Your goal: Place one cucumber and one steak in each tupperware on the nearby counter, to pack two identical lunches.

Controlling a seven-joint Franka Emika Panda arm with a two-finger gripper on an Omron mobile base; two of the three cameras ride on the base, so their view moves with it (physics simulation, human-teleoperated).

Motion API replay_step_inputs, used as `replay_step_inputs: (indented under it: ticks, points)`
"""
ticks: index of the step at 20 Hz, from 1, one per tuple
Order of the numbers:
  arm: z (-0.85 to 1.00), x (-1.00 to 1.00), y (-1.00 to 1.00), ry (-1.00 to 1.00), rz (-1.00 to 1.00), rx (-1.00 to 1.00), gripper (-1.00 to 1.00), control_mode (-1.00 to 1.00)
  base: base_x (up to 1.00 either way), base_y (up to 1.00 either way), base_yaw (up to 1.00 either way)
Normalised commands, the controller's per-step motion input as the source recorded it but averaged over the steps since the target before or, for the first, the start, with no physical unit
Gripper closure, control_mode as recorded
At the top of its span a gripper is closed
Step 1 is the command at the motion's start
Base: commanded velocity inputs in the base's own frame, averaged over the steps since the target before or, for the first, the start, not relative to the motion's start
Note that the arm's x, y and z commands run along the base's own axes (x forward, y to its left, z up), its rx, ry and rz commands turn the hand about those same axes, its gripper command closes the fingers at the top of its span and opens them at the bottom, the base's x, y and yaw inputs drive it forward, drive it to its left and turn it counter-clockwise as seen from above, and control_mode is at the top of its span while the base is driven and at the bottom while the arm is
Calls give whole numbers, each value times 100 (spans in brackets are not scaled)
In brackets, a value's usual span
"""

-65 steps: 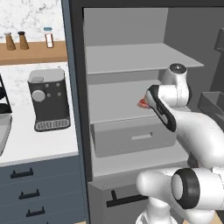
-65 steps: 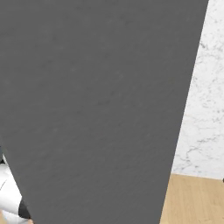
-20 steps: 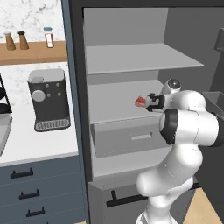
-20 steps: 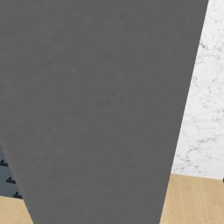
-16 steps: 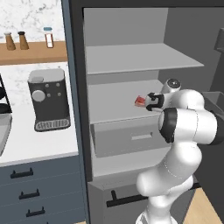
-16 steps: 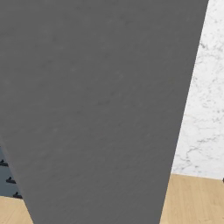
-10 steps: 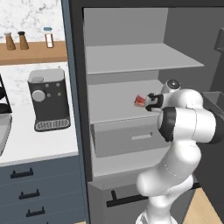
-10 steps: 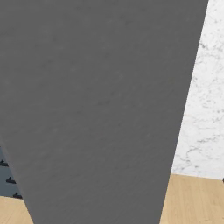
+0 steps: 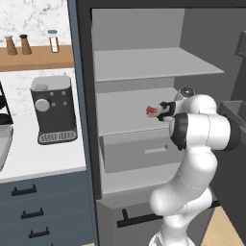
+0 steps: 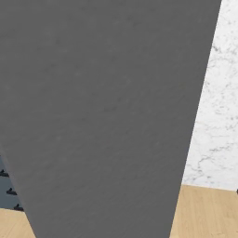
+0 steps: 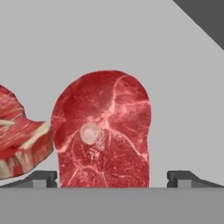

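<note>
- Gripper (image 9: 158, 111) is inside the tall dark fridge (image 9: 84, 120), at the middle grey shelf (image 9: 129, 115), wrist pointing left in the left base view.
- Hand view: round steak (image 11: 103, 131) w/ a small bone in the centre sits right btwn the two finger tips (image 11: 41, 178); tips stand wide apart, one each side of it, not clamped on anything.
- Second steak (image 11: 19, 140), thicker w/ a fat rim, lies just beside the first, on the left of the hand view, edges nearly touching.
- Step in hand, as I judge it: closing on the round steak to lift it off the shelf.
- To do it well: keep the gripper centred on the bone, go in far enough that the pads take the meat's body and not just its edge, then close evenly.
- Watch the neighbour: the left tip is close to the second steak, so it could get nudged or pinched along; bias slightly away from it if poss.
- After the grasp, lift and back straight out before swinging toward the counter (image 9: 43, 163), which lies left of the fridge beside the coffee machine (image 9: 53, 110).
- Hard to tell: steak is only a small red patch at the gripper in the left base view; whether the tips already touch the meat can't be read.
- Right base view is blocked by a flat dark grey panel (image 10: 102, 107), w/ marble wall (image 10: 216, 116) and wood floor (image 10: 204, 214) at the edge.
- Counter is cut off at the frame's left edge.
</note>
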Motion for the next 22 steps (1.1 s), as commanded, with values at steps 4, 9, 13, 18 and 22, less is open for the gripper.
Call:
replay_step_inputs:
  ticks: [4,9,13,18,22]
  points:
    - [-26,0,0,0,0,0,100,-100,0,0,0]
    - [0,0,0,0,0,0,100,-100,0,0,0]
    - [0,-4,0,0,0,0,100,-100,0,0,0]
    - [40,-88,8,-17,0,0,100,-100,0,0,0]
    - [97,-100,22,-16,1,0,100,-100,0,0,0]
